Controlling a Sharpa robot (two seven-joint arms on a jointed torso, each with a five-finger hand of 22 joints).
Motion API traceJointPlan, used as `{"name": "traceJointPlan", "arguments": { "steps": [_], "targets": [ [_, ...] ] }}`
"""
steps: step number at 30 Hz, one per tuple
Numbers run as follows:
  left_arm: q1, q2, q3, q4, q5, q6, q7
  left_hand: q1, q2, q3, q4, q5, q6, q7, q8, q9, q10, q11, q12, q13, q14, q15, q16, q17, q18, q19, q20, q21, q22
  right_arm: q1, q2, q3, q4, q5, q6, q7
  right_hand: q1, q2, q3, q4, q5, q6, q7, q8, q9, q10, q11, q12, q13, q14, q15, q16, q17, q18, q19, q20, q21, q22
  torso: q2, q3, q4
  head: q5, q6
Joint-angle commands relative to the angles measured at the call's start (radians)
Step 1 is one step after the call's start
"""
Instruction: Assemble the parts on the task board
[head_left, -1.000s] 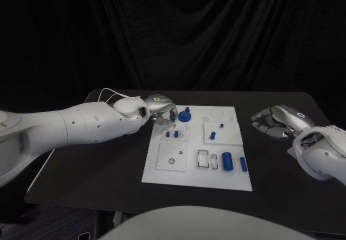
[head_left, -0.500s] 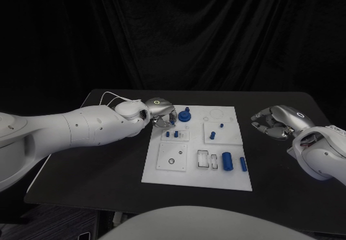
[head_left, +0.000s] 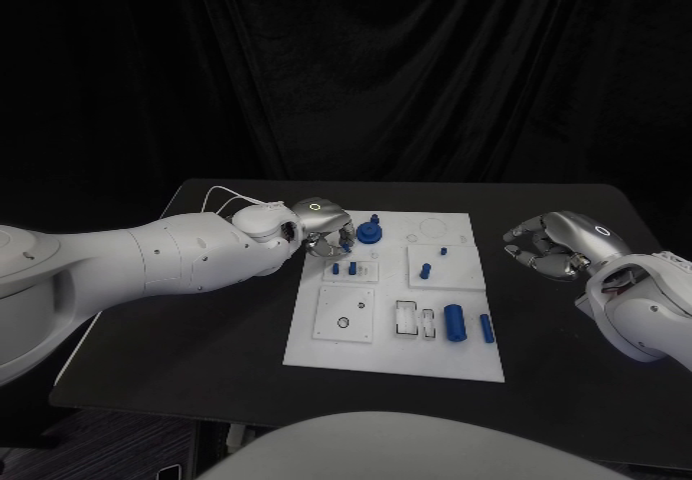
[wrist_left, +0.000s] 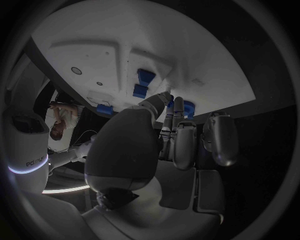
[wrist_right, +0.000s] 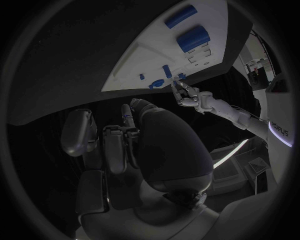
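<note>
Black table (head_left: 202, 340), white task board (head_left: 397, 355), blue parts (head_left: 456, 322)

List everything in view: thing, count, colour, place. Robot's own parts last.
table: one, black, under everything.
task board: one, white, middle of the table.
gear-like part: one, blue, far left corner of the board, beside the left hand's fingers.
small pegs: two, blue, standing just nearer than it.
pegs: two, blue, on the right square plate.
cylinders: two, blue, one large and one slim, lying near the board's right edge.
left hand: silver, at the board's far left corner.
right hand: silver, fingers curled, over the table right of the board.
</note>
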Motion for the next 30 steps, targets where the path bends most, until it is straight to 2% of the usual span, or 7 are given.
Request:
{"name": "traceJointPlan", "arguments": {
  "steps": [1,11,30],
  "targets": [
    [-0.002,0.0,0.001,0.002,0.008,-0.017,0.006,0.0,-0.006,0.003,-0.006,-0.006,0.001,0.007,0.006,0.005,0.009,-0.001,-0.004,-0.001,0.01,0.004,-0.005,-0.001,0.007,0.001,0.003,-0.004,0.173,-0.003,-0.001,0.001,0.0,-0.003,0.001,-0.011,-0.001,-0.008,0.008,0.0,0.005,0.006,-0.002,-0.005,-0.001,0.04,0.003,-0.004,0.177,0.075,0.0,-0.005,0.178,0.021,0.001,-0.006,-0.003,0.151,0.0,-0.0006,0.001,-0.002,0.0],
    [-0.004,-0.001,0.001,0.012,0.008,-0.013,0.011,-0.001,-0.006,0.002,-0.005,-0.009,0.0,0.008,0.004,0.005,0.012,-0.001,-0.004,0.0,0.006,0.005,-0.012,-0.012,0.009,-0.003,0.003,-0.013,0.17,-0.003,0.0,0.001,0.0,-0.003,0.0,-0.011,-0.001,-0.008,0.009,0.0,0.005,0.006,-0.002,-0.005,-0.002,0.04,0.003,-0.004,0.178,0.075,0.0,-0.004,0.179,0.021,0.001,-0.006,-0.003,0.151,0.0,-0.0001,0.002,-0.002,0.0],
    [-0.01,0.016,0.001,0.0,0.008,0.008,0.006,0.0,-0.004,0.003,-0.006,-0.012,-0.002,0.008,0.0,0.003,0.016,0.0,-0.004,0.001,0.0,0.006,-0.02,-0.026,0.011,-0.009,0.004,-0.025,0.167,-0.003,0.002,0.001,-0.001,-0.003,0.0,-0.01,-0.001,-0.008,0.009,0.0,0.005,0.006,-0.002,-0.005,-0.002,0.04,0.003,-0.004,0.178,0.075,0.0,-0.004,0.179,0.021,0.001,-0.006,-0.003,0.151,0.0,-0.0001,0.0008,-0.002,0.0]
  ]
}}
